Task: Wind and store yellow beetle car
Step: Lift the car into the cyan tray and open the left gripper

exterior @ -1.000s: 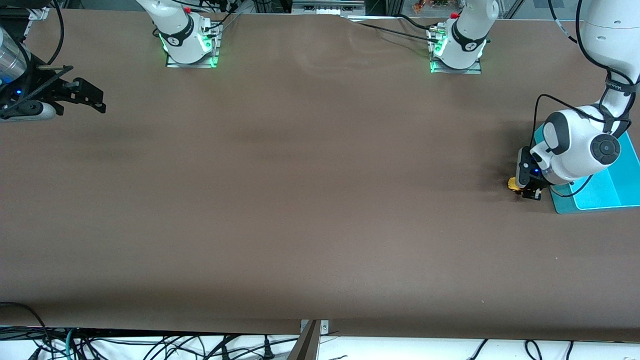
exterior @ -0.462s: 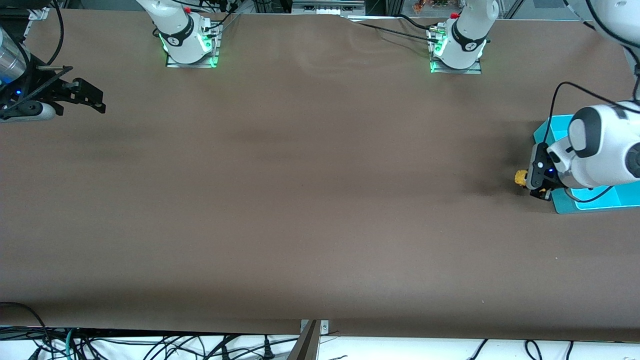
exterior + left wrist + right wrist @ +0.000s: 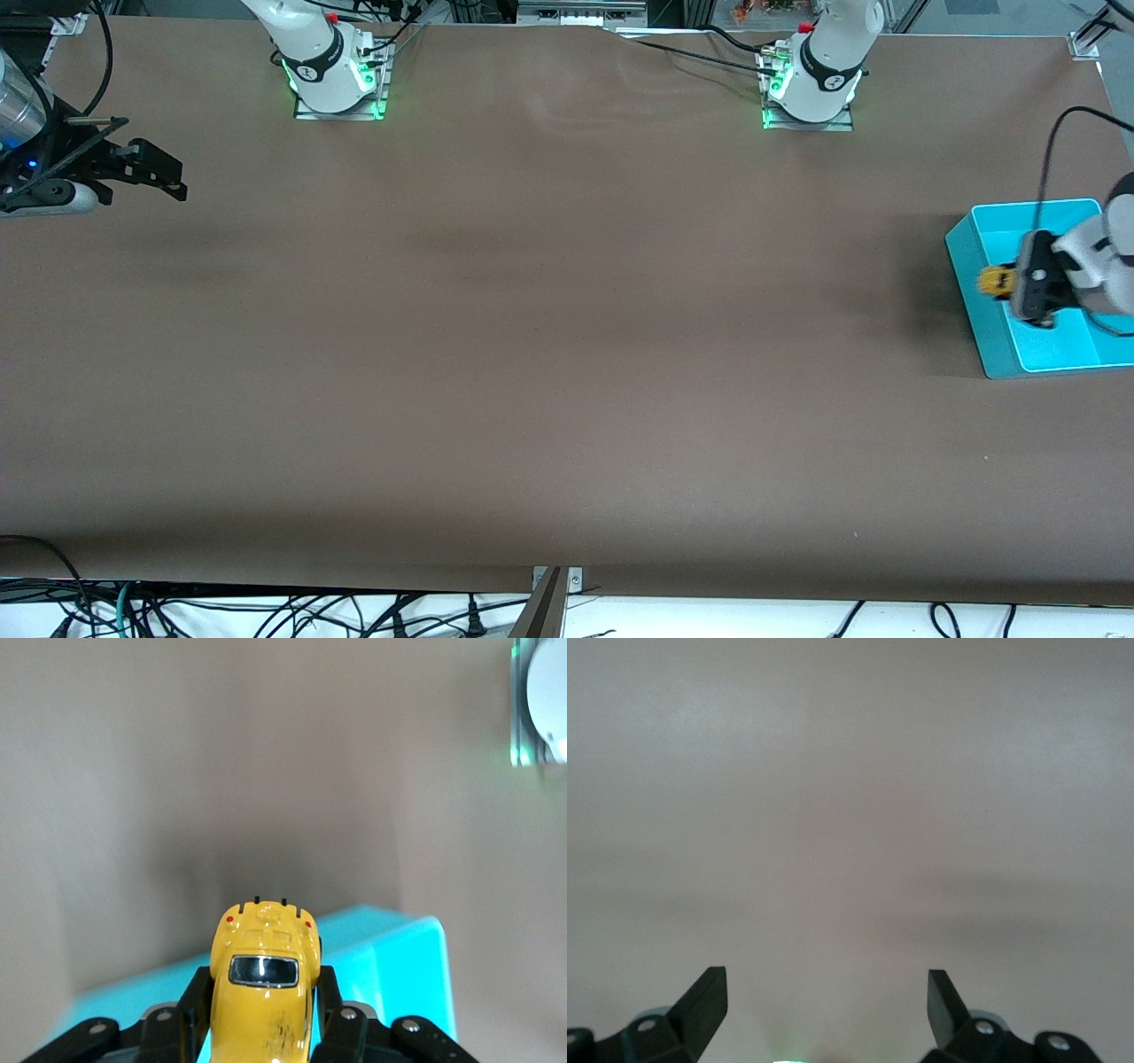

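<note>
Left gripper: I had the left arm's black two-finger gripper (image 3: 1019, 285) up over the open bright teal plastic bin (image 3: 966, 266), at the left arm's end of the table. From my wrist feed, its fingers (image 3: 190, 997) were closed on both flanks of the car.

Car: the tiny bright yellow beetle-shaped toy car (image 3: 996, 282) sat pinched in that gripper, off the table. In the left wrist view the car (image 3: 264, 992) pointed away from the camera, its dark window, rounded body and two small red dots facing me, with scuffs on the roof. On my front feed it hung above the bin's interior, close to the bin wall that faces the table's middle.

Bin: I saw the bin resting on the brown table (image 3: 532, 354), one teal corner (image 3: 399, 957) showing under the car in the left wrist view. I could not tell what else lay inside it.

Right gripper: I kept the right arm waiting, its black gripper (image 3: 146, 168) hanging above the right arm's end of the table. The right wrist view showed its two fingertips (image 3: 704, 997) spread wide apart, nothing between them, only bare tabletop (image 3: 850, 815) below.

Bases: both white arm bases (image 3: 337, 75) glowed green.
</note>
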Action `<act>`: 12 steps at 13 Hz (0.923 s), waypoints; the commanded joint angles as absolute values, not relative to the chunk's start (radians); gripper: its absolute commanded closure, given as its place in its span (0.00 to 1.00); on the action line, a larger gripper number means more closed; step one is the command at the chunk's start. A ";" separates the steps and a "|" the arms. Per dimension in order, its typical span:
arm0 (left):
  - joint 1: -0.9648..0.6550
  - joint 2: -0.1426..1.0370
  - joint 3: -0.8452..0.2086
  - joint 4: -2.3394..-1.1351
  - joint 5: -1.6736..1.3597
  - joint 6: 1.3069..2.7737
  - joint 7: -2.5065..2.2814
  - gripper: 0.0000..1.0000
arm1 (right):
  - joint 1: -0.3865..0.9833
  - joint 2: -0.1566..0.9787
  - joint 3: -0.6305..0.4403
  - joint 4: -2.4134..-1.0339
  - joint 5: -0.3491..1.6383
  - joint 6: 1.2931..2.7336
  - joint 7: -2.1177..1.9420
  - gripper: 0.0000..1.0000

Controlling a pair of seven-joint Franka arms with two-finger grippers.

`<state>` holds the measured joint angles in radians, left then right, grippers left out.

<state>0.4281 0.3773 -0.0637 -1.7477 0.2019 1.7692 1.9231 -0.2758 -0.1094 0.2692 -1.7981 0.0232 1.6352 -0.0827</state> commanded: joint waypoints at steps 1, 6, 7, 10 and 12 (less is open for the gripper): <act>0.543 0.419 -0.077 -1.744 0.250 1.817 1.950 0.84 | -0.276 -0.097 0.267 -1.769 0.020 1.609 -0.075 0.00; 0.640 0.535 -0.078 -1.785 0.281 2.043 2.025 0.80 | -0.276 -0.097 0.267 -1.769 0.021 1.609 -0.075 0.00; 0.643 0.535 -0.078 -1.811 0.281 2.089 2.025 0.78 | -0.278 -0.097 0.267 -1.769 0.020 1.609 -0.075 0.00; 0.653 0.537 -0.084 -1.822 0.281 2.125 2.026 0.48 | -0.276 -0.097 0.267 -1.769 0.021 1.609 -0.074 0.00; 0.653 0.511 -0.089 -1.822 0.270 2.111 2.028 0.00 | -0.276 -0.097 0.267 -1.767 0.021 1.609 -0.072 0.00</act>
<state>0.6366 0.5589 -0.0701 -1.8061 0.2541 2.1191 2.0103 -0.2760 -0.1087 0.2680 -1.7979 0.0232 1.6348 -0.0827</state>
